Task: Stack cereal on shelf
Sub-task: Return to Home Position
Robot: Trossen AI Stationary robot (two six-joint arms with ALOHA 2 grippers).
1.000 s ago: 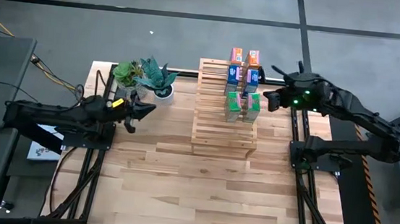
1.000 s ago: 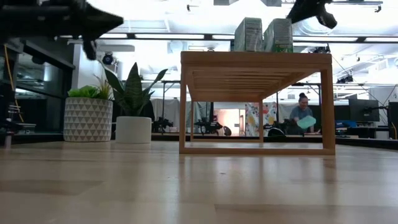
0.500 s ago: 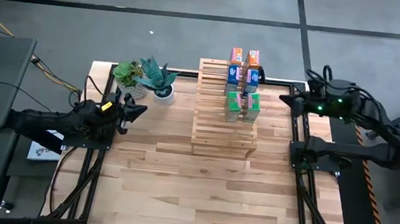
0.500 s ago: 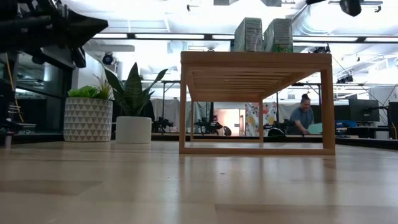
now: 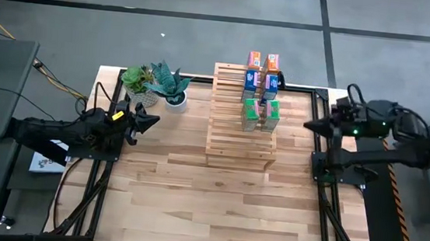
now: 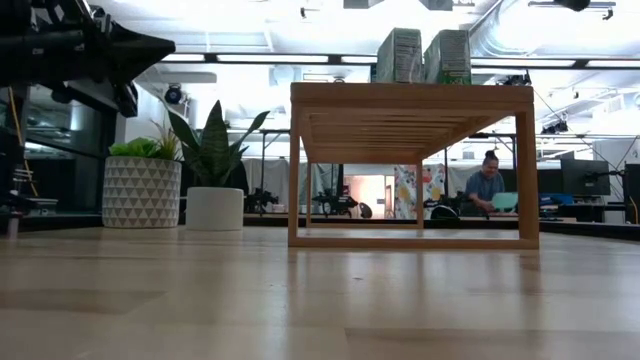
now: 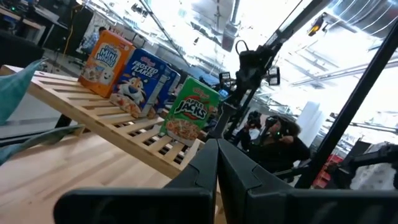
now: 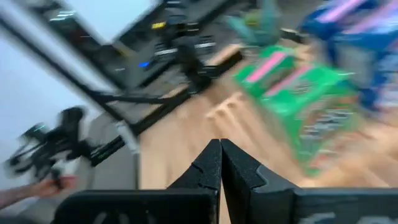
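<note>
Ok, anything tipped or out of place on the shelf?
Nothing stands out. All six cereal boxes stand upright in pairs on the shelf; the left claw and right claw are shut, clear of it.

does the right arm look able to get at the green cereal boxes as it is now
Probably yes. The right end effector hangs at the right edge of the table, about level with the green cereal boxes on the right side of the shelf, and nothing stands between them.

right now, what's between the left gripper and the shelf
Only bare tabletop, as the high view shows: nothing lies between the left gripper and the shelf. The two potted plants stand off that line, farther back.
</note>
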